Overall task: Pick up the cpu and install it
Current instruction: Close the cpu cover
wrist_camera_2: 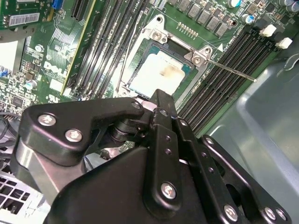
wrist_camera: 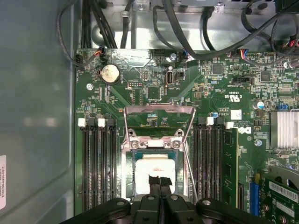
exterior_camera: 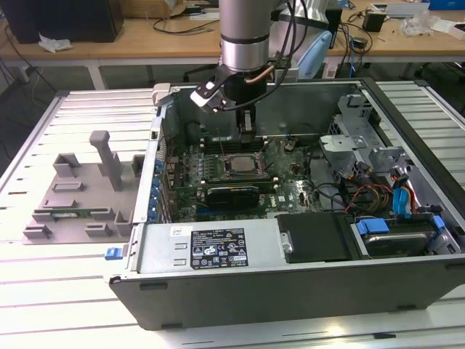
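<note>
The cpu (exterior_camera: 240, 164) (wrist_camera_2: 156, 74) (wrist_camera: 156, 169) is a small silvery square chip. It lies flat in the black-framed motherboard socket (wrist_camera: 127, 184) inside the open computer case (exterior_camera: 290, 287). My gripper (exterior_camera: 247, 139) (wrist_camera: 159, 181) (wrist_camera_2: 160, 99) hangs straight over the chip, a little above it. Its two black fingers are pressed together, shut, with nothing between them. In the first wrist view the fingertips cover part of the chip's top. The socket's metal load plate (wrist_camera: 159, 112) stands flipped open beside the chip.
Memory slots (wrist_camera: 98, 163) flank the socket on both sides, and a thin metal lever (wrist_camera_2: 229, 70) sticks out next to it. Cables and a drive cage (exterior_camera: 363, 153) fill the case toward the exterior view's right. A grey plastic tray (exterior_camera: 80, 196) sits outside the case toward the exterior view's left.
</note>
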Controlling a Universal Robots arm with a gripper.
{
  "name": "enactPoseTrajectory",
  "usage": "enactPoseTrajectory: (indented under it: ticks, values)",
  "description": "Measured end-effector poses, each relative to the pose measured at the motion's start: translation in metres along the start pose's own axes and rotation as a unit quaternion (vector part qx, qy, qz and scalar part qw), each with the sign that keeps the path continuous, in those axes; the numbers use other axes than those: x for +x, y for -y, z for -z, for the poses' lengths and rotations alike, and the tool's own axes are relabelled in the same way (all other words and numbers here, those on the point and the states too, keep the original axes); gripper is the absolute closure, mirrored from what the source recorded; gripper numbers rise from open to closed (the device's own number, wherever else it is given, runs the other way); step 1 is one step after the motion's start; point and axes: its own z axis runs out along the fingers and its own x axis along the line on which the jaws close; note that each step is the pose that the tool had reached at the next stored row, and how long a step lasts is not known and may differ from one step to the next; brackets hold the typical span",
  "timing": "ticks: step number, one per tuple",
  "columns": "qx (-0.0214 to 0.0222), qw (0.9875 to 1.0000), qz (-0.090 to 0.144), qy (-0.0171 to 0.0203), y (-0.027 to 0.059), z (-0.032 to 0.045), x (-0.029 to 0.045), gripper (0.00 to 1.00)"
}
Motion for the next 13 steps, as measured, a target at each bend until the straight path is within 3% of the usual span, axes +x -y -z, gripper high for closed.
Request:
enactPoseTrajectory:
  ticks: [13]
  values:
    - [0.0, 1.0, 0.0, 0.0, 0.0, 0.0105, -0.0001, 0.89]
